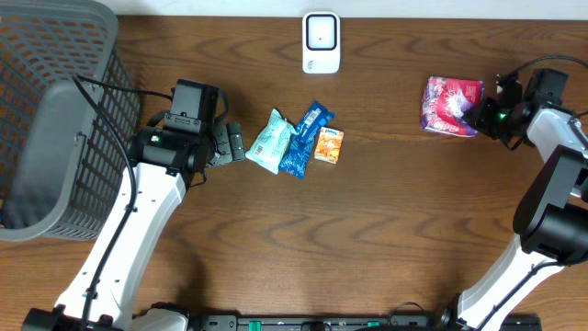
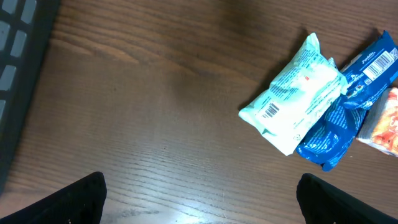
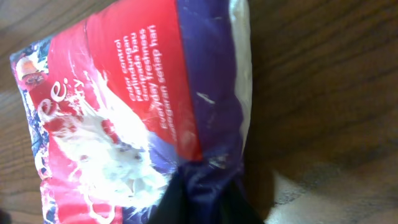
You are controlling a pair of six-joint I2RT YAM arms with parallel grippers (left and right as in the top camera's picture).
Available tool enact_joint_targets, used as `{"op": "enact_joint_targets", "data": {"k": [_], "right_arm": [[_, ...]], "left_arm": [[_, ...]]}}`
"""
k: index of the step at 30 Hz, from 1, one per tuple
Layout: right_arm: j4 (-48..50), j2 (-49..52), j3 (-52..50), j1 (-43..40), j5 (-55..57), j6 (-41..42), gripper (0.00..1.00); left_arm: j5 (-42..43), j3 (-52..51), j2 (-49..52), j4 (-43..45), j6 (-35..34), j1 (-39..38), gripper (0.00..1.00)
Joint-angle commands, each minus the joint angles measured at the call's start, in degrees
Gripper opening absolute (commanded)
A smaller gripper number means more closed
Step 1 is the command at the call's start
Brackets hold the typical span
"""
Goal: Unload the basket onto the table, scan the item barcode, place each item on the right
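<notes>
Two right jaws clamp the purple pouch (image 1: 448, 103) by its edge; left jaws gape idle. We lift cleanly and turn its barcode, probably underneath, toward the scanner (image 1: 321, 41).

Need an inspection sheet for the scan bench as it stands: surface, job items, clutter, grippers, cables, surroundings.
Surface: wooden table, bare wood, no spills seen.
Job's things: white scanner at the far edge, centre. Red and purple packet at the right. Teal packet, blue packet and orange box bunched together mid-table, teal barcode facing up.
Clutter: nothing seen.
Grippers: left gripper open and empty, just short of the teal packet. Right gripper shut on the red and purple packet's edge.
Cables: black cable loops over the basket; second cable arcs behind the right gripper.
Surroundings: grey mesh basket at the left.
</notes>
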Motion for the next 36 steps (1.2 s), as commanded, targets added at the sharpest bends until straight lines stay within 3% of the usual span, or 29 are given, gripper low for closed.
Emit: {"op": "enact_joint_targets", "data": {"k": [1, 5, 7, 13, 16, 19, 27, 31, 34, 36], "right_arm": [[-2.62, 0.37, 0.15, -0.28, 2.03, -2.14, 0.01], [-6.21, -6.34, 1.7, 0.44, 6.03, -2.14, 0.01], [-7.67, -10.95, 2.1, 1.92, 13.11, -2.14, 0.01], [-9.97, -20.39, 2.08, 12.87, 51.15, -2.16, 0.01], [-11.74, -19.02, 1.66, 20.61, 67.69, -2.12, 0.01], [-12.22, -14.67, 0.13, 25.99, 75.28, -0.9, 0.01], [-16.22, -1.99, -0.22, 38.07, 78.95, 3.48, 0.03], [-16.22, 0.0, -0.2, 43.8, 74.34, 6.21, 0.25], [-16.48, -1.49, 0.94, 45.77, 66.66, 8.57, 0.29], [-16.76, -3.5, 2.67, 45.33, 59.78, 9.64, 0.43]], "left_arm": [[-0.74, 0.44, 0.26, -0.17, -0.9, 0.15, 0.98], [-0.74, 0.44, 0.26, -0.17, -0.9, 0.15, 0.98], [-0.74, 0.44, 0.26, -0.17, -0.9, 0.15, 0.98], [-0.74, 0.44, 0.26, -0.17, -0.9, 0.15, 0.98], [-0.74, 0.44, 0.26, -0.17, -0.9, 0.15, 0.98], [-0.74, 0.44, 0.26, -0.17, -0.9, 0.15, 0.98], [-0.74, 0.44, 0.26, -0.17, -0.9, 0.15, 0.98], [-0.74, 0.44, 0.26, -0.17, -0.9, 0.15, 0.98], [-0.74, 0.44, 0.26, -0.17, -0.9, 0.15, 0.98], [-0.74, 0.44, 0.26, -0.17, -0.9, 0.15, 0.98]]}}
